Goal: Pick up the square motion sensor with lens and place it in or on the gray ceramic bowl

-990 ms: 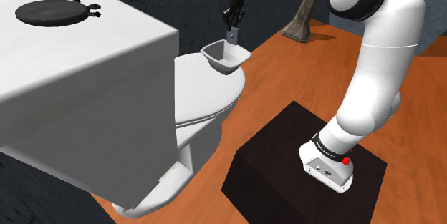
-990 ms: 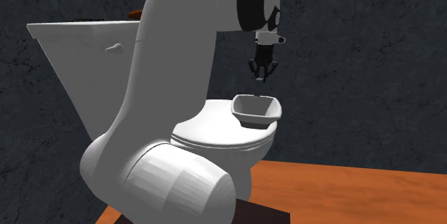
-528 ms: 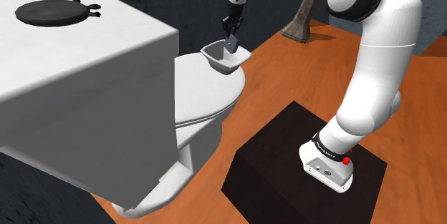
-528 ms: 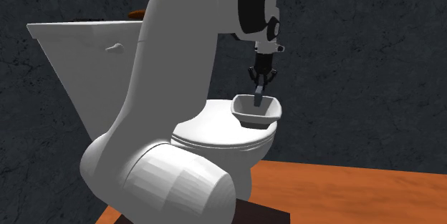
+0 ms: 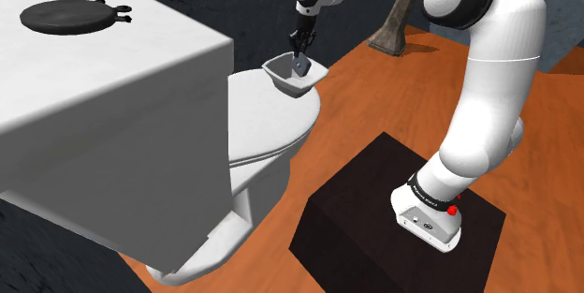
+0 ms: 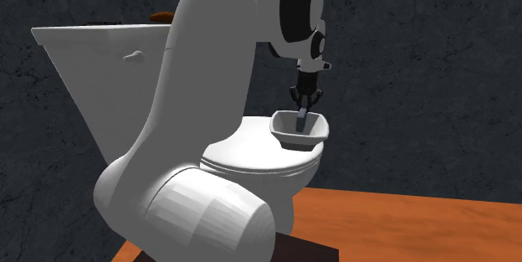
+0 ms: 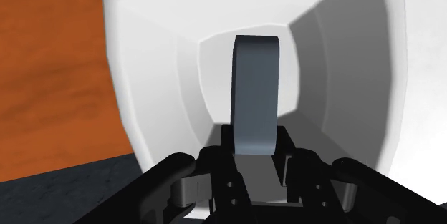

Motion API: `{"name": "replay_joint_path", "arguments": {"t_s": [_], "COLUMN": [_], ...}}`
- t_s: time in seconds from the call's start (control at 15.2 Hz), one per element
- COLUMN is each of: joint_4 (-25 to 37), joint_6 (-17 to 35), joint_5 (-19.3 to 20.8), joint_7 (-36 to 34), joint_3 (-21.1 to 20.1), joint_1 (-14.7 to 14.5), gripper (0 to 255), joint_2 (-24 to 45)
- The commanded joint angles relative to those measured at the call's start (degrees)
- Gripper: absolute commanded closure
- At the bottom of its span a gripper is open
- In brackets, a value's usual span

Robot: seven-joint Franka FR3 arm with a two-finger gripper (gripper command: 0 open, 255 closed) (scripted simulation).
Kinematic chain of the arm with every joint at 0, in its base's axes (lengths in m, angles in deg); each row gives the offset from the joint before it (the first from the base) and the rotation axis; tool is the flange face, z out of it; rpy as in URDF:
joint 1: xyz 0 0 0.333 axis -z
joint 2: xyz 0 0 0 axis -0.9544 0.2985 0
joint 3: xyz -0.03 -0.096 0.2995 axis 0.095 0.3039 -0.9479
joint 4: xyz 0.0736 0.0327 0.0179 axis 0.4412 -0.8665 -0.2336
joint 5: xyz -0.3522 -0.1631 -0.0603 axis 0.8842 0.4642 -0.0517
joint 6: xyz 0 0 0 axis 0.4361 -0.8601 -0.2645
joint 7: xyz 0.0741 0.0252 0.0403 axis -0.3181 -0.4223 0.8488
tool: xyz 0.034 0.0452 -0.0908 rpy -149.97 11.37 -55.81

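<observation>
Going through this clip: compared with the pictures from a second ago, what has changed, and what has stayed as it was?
The end effector has come down from above the bowl, lowering the grey motion sensor into it. Nothing was let go: the sensor stays clasped in the end effector, standing on edge inside the bowl. The bowl has stayed put on the toilet lid, and the dark disc on the tank has not moved.

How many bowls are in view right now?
1: the pale grey squarish bowl on the white toilet's closed lid, under the black gripper holding the blue-grey sensor.
</observation>
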Motion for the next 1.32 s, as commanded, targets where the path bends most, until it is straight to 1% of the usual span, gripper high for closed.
{"name": "replay_joint_path", "arguments": {"t_s": [0.0, 0.26, 0.33, 0.66, 0.92, 1.25], "joint_4": [-0.2, -0.2, -0.2, -0.2, 4.4, 4.4], "joint_6": [0.2, 0.2, 0.2, 0.2, -6.2, -6.2], "joint_5": [0.0, 0.0, 0.0, 0.0, 0.0, 0.0], "joint_7": [-0.1, -0.1, -0.1, -0.1, 0.0, 0.0], "joint_3": [0.0, 0.0, 0.0, 0.0, 0.0, 0.0], "joint_1": [0.0, 0.0, 0.0, 0.0, 0.1, 0.1], "gripper": [255, 255, 0, 0, 0, 0], "joint_2": [0.0, 0.0, 0.0, -0.1, -1.9, -1.9]}}
